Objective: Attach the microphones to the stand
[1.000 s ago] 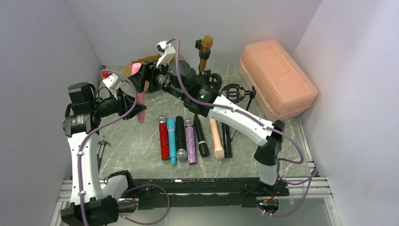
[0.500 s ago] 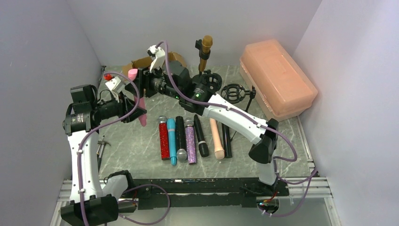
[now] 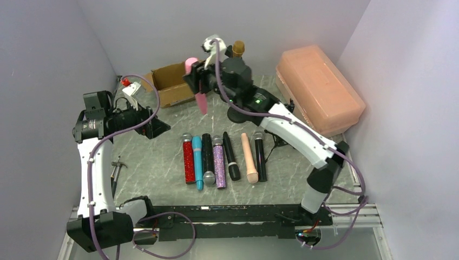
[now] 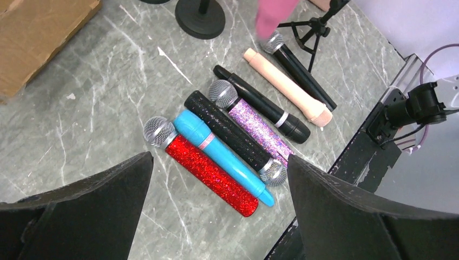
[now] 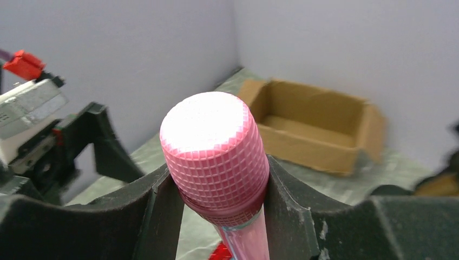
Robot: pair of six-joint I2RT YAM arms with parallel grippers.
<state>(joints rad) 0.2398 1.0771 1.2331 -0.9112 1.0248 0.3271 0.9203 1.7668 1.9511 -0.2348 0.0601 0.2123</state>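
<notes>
Right pincer pinched pink microphone below head, upright in air beside open cardboard box. Left pincer spread wide. Seven microphones lay in row on table. Peach bin closed, contents hidden.

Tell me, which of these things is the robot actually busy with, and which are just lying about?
For the job:
- pink mic, gripped in the right fingers
- row of seven mics on the table
- gold mic at the back
- stand base

Just lying about:
- cardboard box
- peach case
</notes>
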